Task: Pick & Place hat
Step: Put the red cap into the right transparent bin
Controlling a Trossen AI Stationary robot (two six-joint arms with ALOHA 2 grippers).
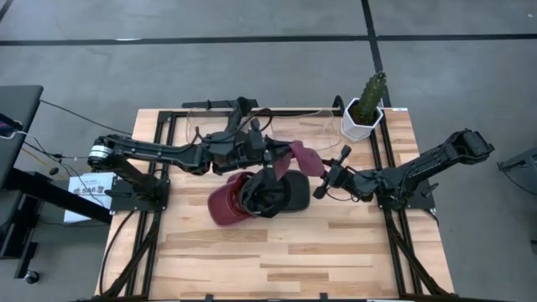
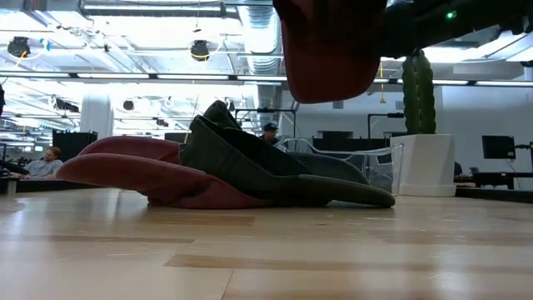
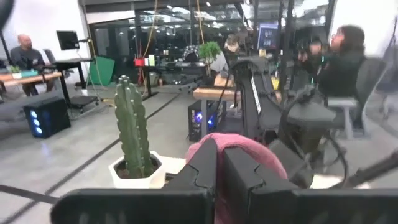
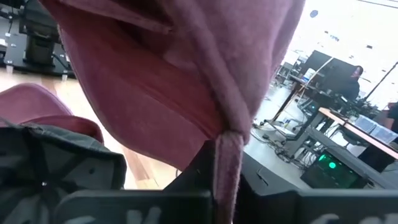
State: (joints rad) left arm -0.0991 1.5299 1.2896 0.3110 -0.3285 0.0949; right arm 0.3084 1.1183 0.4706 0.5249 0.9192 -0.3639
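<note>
While both arms meet over the middle of the table, the left gripper (image 1: 281,153) is pinched tight on one edge of a pink hat (image 1: 304,157), and the right gripper (image 1: 323,180) is clamped on the opposite edge, its fingers (image 4: 205,165) closed with a fold of the pink fabric squeezed between them in the right wrist view. Held this way from two sides, the pink hat hangs in the air clear of the wood, stretched between the arms rather than drooping from a single point; that looks like a handover or a two-handed carry, though which arm is meant to keep it cannot be told. In the low view its underside hangs at the top of the picture, well above the table. Directly below and slightly toward the left arm lies a heap of other headwear: a maroon hat (image 1: 225,205) flat on the table (image 1: 336,252) with a dark cap (image 1: 273,195) resting on top of it, both untouched. Beyond the right gripper, at the table's far corner, stands a cactus (image 1: 369,94) in a white pot (image 1: 359,124), upright and well apart from the hats.
</note>
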